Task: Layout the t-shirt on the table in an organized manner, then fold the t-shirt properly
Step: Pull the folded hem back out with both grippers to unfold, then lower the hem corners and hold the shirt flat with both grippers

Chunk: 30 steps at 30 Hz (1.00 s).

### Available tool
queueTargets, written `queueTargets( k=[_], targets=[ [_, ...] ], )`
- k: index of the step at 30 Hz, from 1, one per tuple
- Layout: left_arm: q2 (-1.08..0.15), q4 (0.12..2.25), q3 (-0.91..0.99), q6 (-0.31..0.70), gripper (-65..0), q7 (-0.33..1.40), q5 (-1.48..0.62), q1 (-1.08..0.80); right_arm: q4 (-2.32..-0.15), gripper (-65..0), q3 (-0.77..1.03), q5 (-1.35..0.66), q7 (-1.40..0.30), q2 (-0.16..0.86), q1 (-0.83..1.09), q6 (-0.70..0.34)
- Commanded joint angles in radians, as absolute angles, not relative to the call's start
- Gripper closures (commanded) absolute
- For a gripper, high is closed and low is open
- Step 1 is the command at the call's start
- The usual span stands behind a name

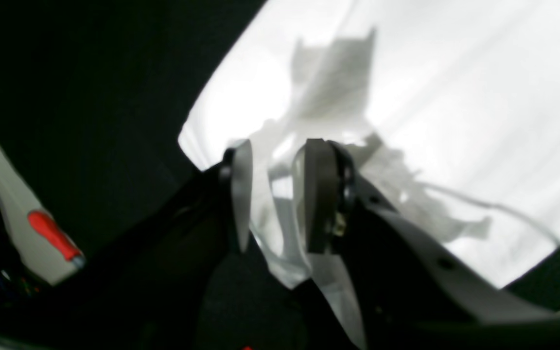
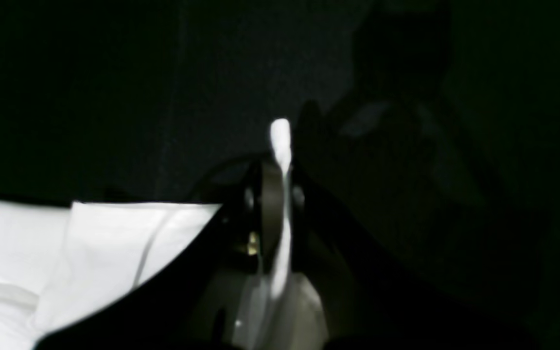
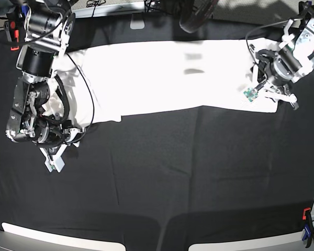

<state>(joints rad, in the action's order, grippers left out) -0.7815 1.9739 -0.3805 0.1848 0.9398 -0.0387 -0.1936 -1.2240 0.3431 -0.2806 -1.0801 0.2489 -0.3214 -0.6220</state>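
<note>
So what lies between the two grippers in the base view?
Only the t-shirt, stretched across the table from the right gripper to the left gripper.

The base camera hangs high above, looking straight down on the whole bench [image 3: 157,172] with both arms. Each wrist camera sits just behind its claw, peering close along it: the left claw [image 1: 280,194] with the t-shirt [image 1: 430,97] beyond, the right claw [image 2: 280,194] with cloth to its left.
</note>
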Motion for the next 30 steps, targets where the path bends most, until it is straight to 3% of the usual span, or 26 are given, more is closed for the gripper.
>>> queueTargets(
  k=[1,2,3,9,15,30],
  targets=[
    [-0.796,1.990,-0.373,0.176,-7.5,0.918,-0.027,-0.185,-1.242,0.0,0.346,-0.292,-1.053,0.261,-0.361,-0.633],
    [-0.796,1.990,-0.373,0.176,-1.5,0.908,-0.027,-0.185,-1.242,0.0,0.346,-0.292,-1.054,0.261,-0.368,-0.633],
    [-0.796,1.990,-0.373,0.176,0.0,0.900,-0.027,-0.185,-1.242,0.0,0.346,-0.292,-1.054,0.262,-0.377,-0.633],
    [-0.796,1.990,-0.373,0.177,0.0,0.894,-0.019,-0.182,-1.242,0.0,0.346,-0.293,-1.055,0.266,-0.432,-0.633],
    [-0.796,1.990,-0.373,0.175,0.0,0.760,0.142,-0.170,-1.242,0.0,0.346,-0.298,-1.021,0.266,-0.489,-0.633],
    [-0.796,1.988,-0.373,0.168,0.0,0.649,0.012,0.097,-1.241,0.0,0.347,-0.242,-0.905,0.266,-0.655,-0.633]
  ],
)
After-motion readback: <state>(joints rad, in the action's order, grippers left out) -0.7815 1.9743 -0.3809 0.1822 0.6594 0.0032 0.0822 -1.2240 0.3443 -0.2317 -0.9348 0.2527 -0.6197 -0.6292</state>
